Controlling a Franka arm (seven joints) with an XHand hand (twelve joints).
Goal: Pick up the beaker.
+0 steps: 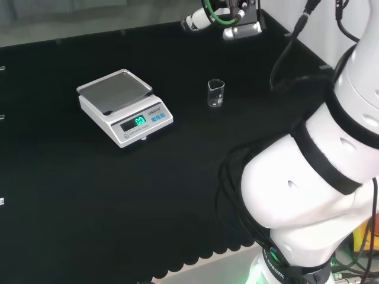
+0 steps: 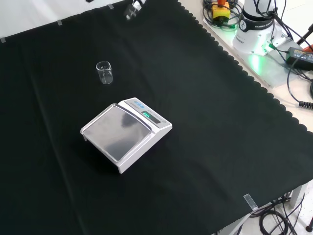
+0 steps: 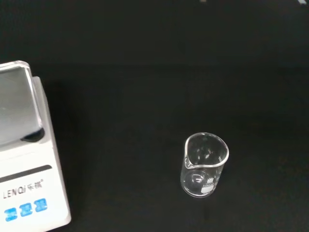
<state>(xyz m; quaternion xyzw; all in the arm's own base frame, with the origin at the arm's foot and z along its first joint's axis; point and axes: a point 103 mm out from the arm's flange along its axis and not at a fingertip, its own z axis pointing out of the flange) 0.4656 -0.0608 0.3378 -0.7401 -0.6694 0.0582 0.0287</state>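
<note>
**Beaker stands free on the bench**

A small clear beaker (image 1: 216, 93) stands upright on the black cloth of the bench (image 1: 89, 195), apart from everything else. In the head view it lies at about 3 o'clock from the white scale (image 1: 124, 106); in the front view it sits at about 11 o'clock from the scale. It looks empty in the wrist view. The robot hand (image 1: 240, 26) hangs high above the bench's far edge, well apart from the beaker; whether its fingers are spread or curled cannot be made out.
</note>
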